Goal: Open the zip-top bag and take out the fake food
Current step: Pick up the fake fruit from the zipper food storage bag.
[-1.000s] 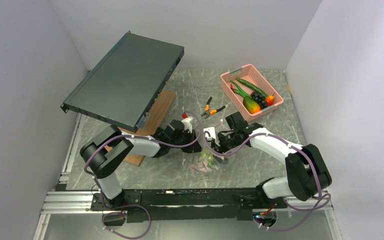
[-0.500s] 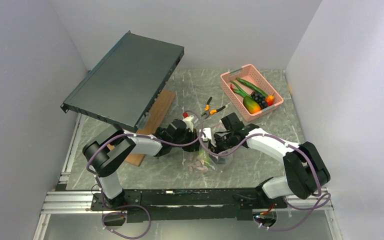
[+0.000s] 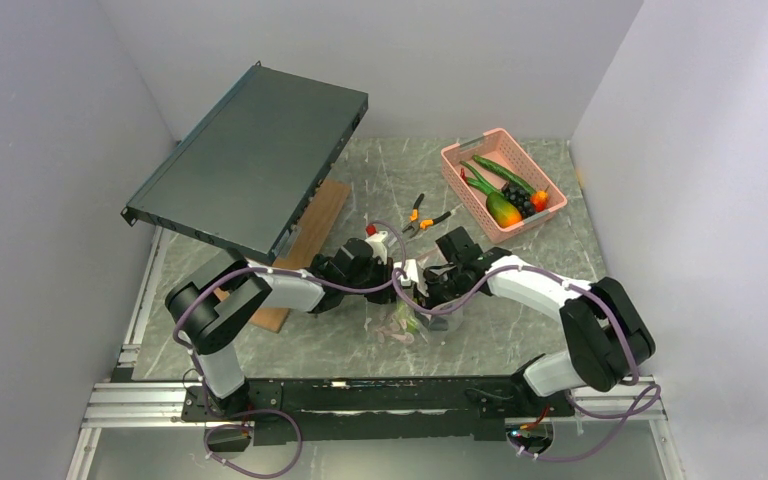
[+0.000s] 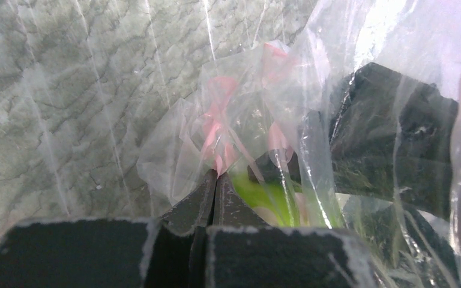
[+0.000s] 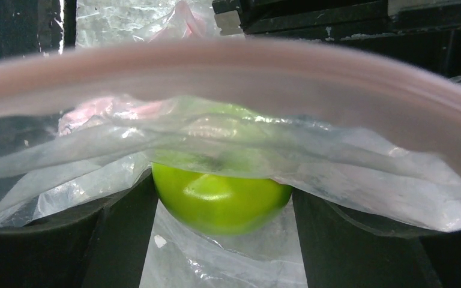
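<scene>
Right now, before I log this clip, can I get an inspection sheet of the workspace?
Surface: grey marbled table.
Job's things: zip-top bag mid-table, green apple inside; other fake food in pink basket.
Clutter: pliers; dark metal chassis tilted above wooden board.
Grippers: left gripper shut on bag film; right gripper straddles apple, contact unclear.
Cables: purple cables along arms.
Surroundings: plain walls.

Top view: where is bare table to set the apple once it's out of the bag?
Bare marble: between the basket and the right arm, along the near edge left of the bag, and at the far side between the dark case and basket. Crowded: the centre, where left gripper, right gripper, bag and apple meet, pliers just beyond.
</scene>
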Available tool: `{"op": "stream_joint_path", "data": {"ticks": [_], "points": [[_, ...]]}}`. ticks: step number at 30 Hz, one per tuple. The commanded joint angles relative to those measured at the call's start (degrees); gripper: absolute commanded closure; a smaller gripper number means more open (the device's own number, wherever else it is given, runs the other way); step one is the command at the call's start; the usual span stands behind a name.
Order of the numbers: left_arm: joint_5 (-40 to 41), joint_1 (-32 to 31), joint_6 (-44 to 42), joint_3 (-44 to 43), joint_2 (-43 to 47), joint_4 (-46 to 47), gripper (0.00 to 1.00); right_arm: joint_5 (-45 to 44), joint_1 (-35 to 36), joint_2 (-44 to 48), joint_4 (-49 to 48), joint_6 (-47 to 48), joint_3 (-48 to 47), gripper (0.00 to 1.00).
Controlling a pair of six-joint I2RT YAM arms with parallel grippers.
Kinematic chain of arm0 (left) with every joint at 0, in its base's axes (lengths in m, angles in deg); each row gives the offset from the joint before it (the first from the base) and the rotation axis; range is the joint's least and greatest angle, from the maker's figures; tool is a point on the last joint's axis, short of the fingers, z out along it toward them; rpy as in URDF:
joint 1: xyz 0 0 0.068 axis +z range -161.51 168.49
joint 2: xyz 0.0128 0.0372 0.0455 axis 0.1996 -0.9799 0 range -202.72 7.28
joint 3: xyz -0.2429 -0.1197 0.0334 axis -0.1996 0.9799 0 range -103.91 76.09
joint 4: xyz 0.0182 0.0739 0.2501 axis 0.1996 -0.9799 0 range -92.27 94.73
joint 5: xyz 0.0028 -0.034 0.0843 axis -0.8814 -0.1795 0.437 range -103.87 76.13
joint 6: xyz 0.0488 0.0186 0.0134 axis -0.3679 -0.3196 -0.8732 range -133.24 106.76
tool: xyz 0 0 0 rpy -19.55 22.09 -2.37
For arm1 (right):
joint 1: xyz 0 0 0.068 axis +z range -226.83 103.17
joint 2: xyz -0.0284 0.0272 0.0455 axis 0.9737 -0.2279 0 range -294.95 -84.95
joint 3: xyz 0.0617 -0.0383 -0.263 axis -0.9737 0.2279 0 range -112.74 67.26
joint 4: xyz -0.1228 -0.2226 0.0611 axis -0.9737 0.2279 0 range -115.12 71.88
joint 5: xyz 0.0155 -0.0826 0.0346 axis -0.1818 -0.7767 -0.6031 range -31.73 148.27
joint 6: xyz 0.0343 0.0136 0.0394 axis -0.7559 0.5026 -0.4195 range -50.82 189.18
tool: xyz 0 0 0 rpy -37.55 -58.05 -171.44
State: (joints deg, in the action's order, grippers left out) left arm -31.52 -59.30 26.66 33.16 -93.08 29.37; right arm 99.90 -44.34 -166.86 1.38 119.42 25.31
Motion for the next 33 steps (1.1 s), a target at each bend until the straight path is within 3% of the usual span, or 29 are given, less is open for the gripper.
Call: {"op": "stream_joint_path", "data": {"ticks": [1, 6, 9, 16, 33], "points": [[-2.8, -1.8, 0.7, -0.9, 0.1, 3.5, 1.0, -4.2, 1.0, -2.7, 0.7, 2.3, -0.7, 0.33], [-1.5, -1.7, 0.5, 1.1, 1.6, 3.3, 1.0, -2.6, -0.1, -1.5, 3.6, 3.2, -2.7, 0.64], [0.5, -1.7, 0.5, 3.9, 3.4, 3.7, 1.0, -0.2, -2.4, 1.2, 5.1, 4.3, -3.0, 0.72], [3.6, -1.1, 1.2, 9.5, 6.7, 5.3, 1.0, 7.1, -10.0, 7.9, 10.1, 8.1, -3.5, 0.81], [9.4, -0.5, -2.4, 10.9, 13.1, -2.6, 1.0, 15.8, -17.5, 12.0, 19.5, 14.5, -6.5, 0.86]]}}
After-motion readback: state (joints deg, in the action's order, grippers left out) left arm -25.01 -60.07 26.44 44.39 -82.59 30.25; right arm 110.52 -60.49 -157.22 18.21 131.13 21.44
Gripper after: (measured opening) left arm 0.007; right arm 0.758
